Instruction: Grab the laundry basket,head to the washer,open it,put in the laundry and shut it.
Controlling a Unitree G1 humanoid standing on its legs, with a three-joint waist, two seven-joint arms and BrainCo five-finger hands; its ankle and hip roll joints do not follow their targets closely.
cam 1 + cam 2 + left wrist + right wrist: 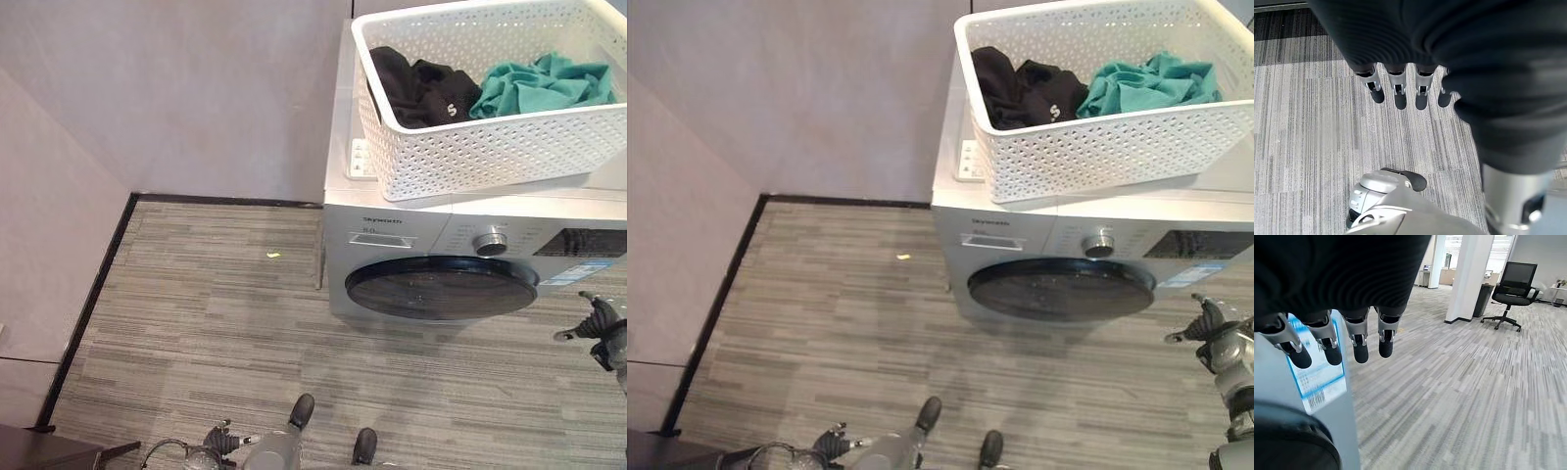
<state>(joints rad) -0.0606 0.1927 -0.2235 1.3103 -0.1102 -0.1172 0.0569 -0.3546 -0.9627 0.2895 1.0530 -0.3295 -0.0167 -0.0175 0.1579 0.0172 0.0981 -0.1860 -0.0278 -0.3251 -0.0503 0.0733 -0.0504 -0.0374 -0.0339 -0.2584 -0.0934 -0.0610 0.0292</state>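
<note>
A white perforated laundry basket (470, 152) stands on top of the washer (392, 230), holding a black garment (421, 88) and a teal one (539, 86). The washer's round dark door (441, 287) is shut below the silver knob (490, 241). My right hand (598, 323) hangs at the right edge, level with the door and a little to its right, touching nothing. Its fingers (1359, 345) are straight, beside the washer's blue label (1317, 377). My left hand (223, 441) hangs low at my side, far from the washer, with fingers (1396, 88) relaxed over the carpet.
Grey striped carpet lies in front of the washer, with a small yellow scrap (273, 256) on it. Walls with a black baseboard (98, 294) close off the left and back. A dark furniture corner (39, 452) sits at the lower left. An office chair (1511, 289) and a pillar (1469, 274) stand far off.
</note>
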